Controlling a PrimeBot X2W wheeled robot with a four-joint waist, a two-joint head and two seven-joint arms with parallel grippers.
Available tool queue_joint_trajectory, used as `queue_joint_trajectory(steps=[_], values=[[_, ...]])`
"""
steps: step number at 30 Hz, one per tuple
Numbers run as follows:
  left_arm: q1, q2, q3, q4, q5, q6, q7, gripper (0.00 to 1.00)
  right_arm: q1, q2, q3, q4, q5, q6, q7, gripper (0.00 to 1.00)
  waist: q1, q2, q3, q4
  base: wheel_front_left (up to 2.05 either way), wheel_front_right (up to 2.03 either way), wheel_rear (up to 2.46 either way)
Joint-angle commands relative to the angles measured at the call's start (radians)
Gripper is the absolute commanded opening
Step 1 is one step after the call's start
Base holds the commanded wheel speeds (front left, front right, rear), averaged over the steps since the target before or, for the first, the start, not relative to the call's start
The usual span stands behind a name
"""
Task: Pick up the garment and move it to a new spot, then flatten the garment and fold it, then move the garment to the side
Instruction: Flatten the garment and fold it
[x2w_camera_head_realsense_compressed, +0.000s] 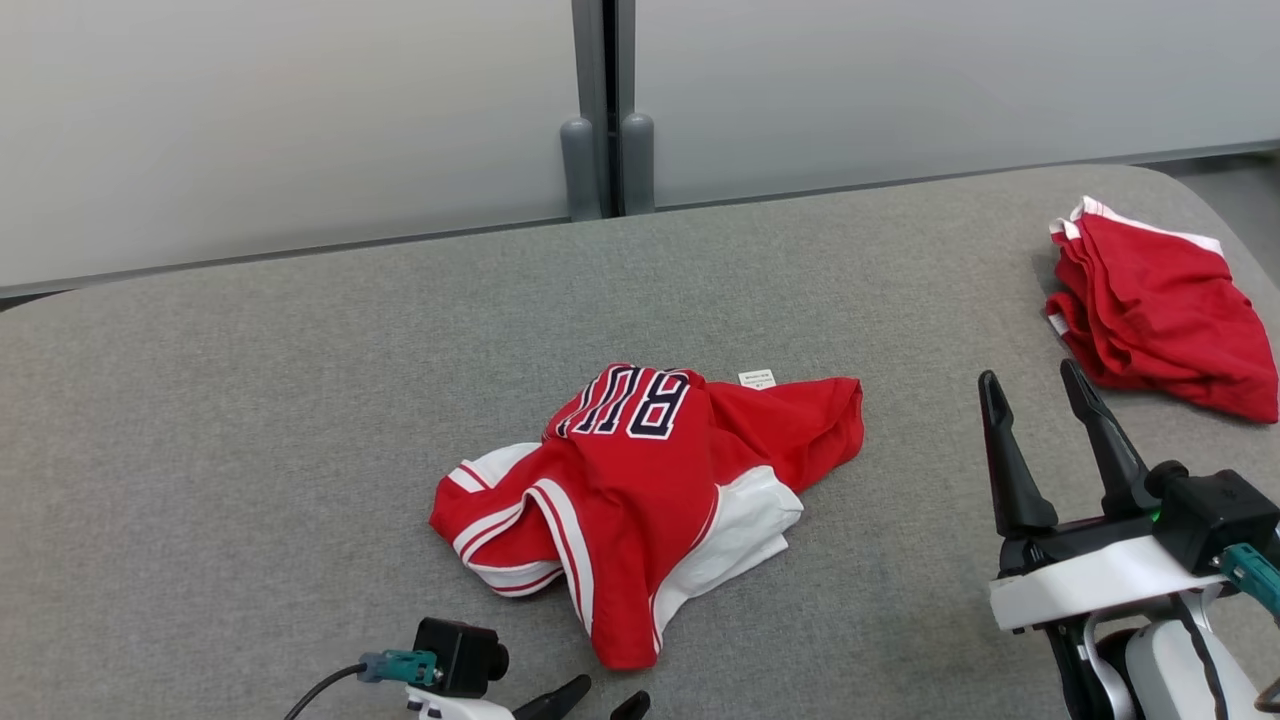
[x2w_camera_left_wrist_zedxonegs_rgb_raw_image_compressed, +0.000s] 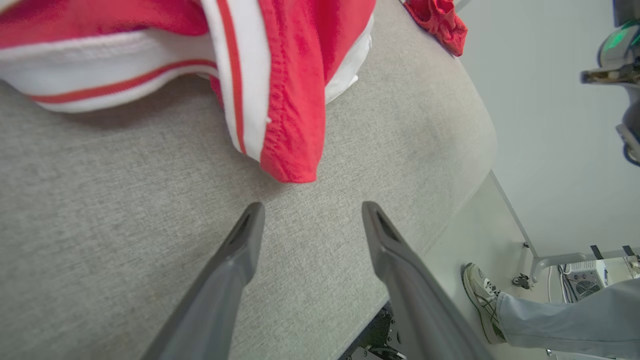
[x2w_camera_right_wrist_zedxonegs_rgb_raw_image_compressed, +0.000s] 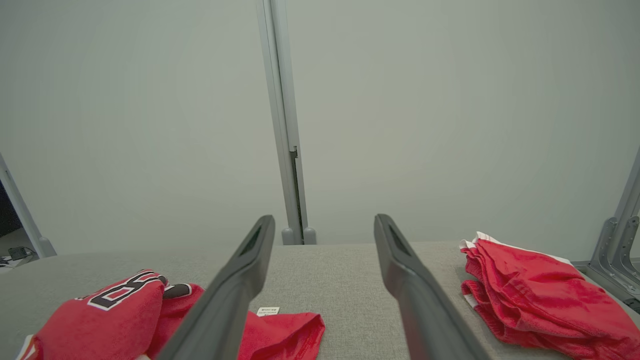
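Note:
The garment (x2w_camera_head_realsense_compressed: 640, 480) is a red jersey with white trim and dark lettering, crumpled in a heap in the middle of the grey table (x2w_camera_head_realsense_compressed: 250, 420). Its nearest red corner (x2w_camera_left_wrist_zedxonegs_rgb_raw_image_compressed: 292, 150) hangs just beyond my left gripper (x2w_camera_left_wrist_zedxonegs_rgb_raw_image_compressed: 310, 210), whose fingers stand open and empty over the cloth-covered top. In the head view the left gripper (x2w_camera_head_realsense_compressed: 600, 700) peeks in at the bottom edge, just below the garment. My right gripper (x2w_camera_head_realsense_compressed: 1035, 385) stands open and empty to the right of the heap, fingers pointing away. The right wrist view has the garment (x2w_camera_right_wrist_zedxonegs_rgb_raw_image_compressed: 125, 310) at its lower left.
A second red garment (x2w_camera_head_realsense_compressed: 1165, 310), folded, lies at the table's far right near the rounded edge; it also appears in the right wrist view (x2w_camera_right_wrist_zedxonegs_rgb_raw_image_compressed: 540, 295). A pale partition wall (x2w_camera_head_realsense_compressed: 300, 120) runs behind the table. A person's shoe and trouser leg (x2w_camera_left_wrist_zedxonegs_rgb_raw_image_compressed: 500, 305) stand on the floor beside the table.

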Motion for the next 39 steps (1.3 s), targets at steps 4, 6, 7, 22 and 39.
queue_joint_trajectory(steps=[4,6,7,22,39], values=[[-0.067,0.001,-0.049,0.064,-0.04,-0.008,-0.016,1.0,-0.031,0.004,-0.001,-0.008,-0.01,0.0,-0.005,1.0,0.0,0.0,0.047,-0.045,0.0,0.0,0.0],[-0.091,-0.001,-0.066,0.085,-0.061,-0.008,-0.032,1.0,-0.037,0.007,-0.002,-0.009,-0.013,0.0,-0.005,1.0,0.0,0.0,0.055,-0.057,0.0,0.0,0.0],[-0.102,0.001,-0.078,0.095,-0.069,-0.008,-0.038,1.0,-0.039,0.008,-0.004,-0.009,-0.014,0.0,-0.005,1.0,0.0,0.0,0.058,-0.063,0.0,0.0,0.0],[-0.185,0.021,-0.125,0.186,-0.101,-0.009,-0.175,0.0,-0.028,0.02,-0.018,-0.008,-0.023,0.0,-0.005,1.0,0.0,0.0,0.051,-0.06,0.0,0.0,0.0],[-0.198,0.222,-0.086,0.035,-0.131,0.009,-0.101,0.0,-0.005,0.003,-0.031,0.01,-0.012,0.0,-0.005,1.0,0.0,0.0,-0.003,0.102,0.0,0.0,0.0]])
